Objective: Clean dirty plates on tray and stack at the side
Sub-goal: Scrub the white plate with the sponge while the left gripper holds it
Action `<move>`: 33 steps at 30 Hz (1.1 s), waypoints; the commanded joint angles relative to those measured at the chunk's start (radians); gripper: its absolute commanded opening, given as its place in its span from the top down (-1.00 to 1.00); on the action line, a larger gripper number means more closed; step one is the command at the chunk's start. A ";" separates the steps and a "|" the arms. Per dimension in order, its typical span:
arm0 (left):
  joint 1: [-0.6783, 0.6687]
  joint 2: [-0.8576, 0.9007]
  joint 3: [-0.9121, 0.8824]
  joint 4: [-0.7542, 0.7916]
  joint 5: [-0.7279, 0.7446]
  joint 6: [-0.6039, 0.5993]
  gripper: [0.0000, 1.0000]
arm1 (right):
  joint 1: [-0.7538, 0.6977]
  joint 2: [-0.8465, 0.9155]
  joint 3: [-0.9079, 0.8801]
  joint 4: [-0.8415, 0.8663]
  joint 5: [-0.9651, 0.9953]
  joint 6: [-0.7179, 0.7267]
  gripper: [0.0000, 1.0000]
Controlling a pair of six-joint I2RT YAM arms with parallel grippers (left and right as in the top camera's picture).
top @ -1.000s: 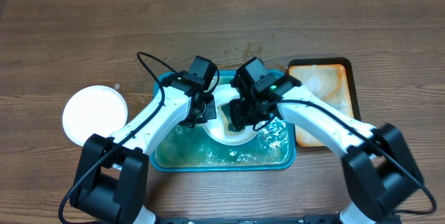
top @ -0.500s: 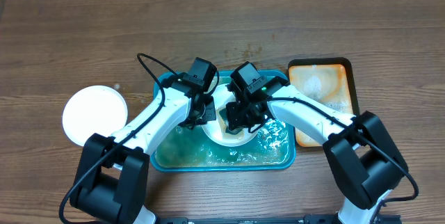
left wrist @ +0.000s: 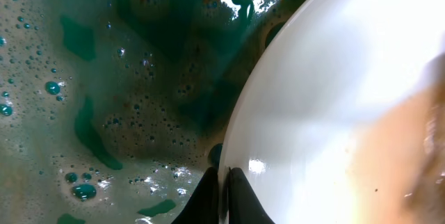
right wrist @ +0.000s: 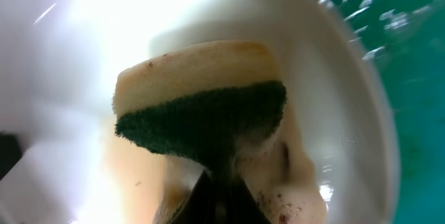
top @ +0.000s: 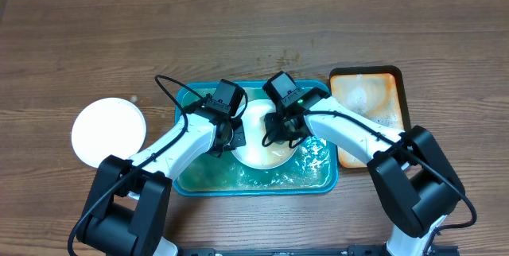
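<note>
A white plate [top: 262, 151] lies in the teal tray [top: 184, 178] of foamy water. My left gripper [top: 225, 138] is shut on the plate's left rim; in the left wrist view the black fingertips [left wrist: 224, 195] pinch the white rim [left wrist: 313, 113]. My right gripper [top: 280, 133] is shut on a yellow sponge with a dark green scrub face [right wrist: 201, 106] and presses it on the plate's inside [right wrist: 104, 36], where brown smears show. Another white plate [top: 108, 131] sits on the table at the left. No pale yellow-green plate shows.
A smaller orange-brown tray with a dark rim [top: 374, 109] lies right of the teal tray. Foamy green water with bubbles [left wrist: 104, 99] fills the teal tray left of the plate. The wooden table [top: 254, 33] runs around both trays.
The left arm has shifted down and toward me along the plate's left rim. The right gripper with the sponge has moved down and slightly right over the plate.
</note>
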 commanded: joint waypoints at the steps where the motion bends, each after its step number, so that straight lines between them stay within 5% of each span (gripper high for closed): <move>1: -0.006 0.021 -0.049 -0.025 -0.010 -0.005 0.92 | -0.057 0.029 0.009 -0.012 0.180 -0.066 0.93; 6: -0.006 0.021 -0.049 -0.025 -0.010 -0.005 0.92 | -0.074 0.004 0.091 -0.065 0.200 -0.181 0.92; 27: -0.005 0.013 -0.039 -0.033 -0.019 -0.005 0.92 | -0.179 -0.186 0.163 -0.292 0.280 -0.084 0.93; 33: -0.005 0.005 -0.029 -0.044 -0.033 -0.005 0.92 | -0.274 -0.186 0.162 -0.297 -0.023 -0.246 0.92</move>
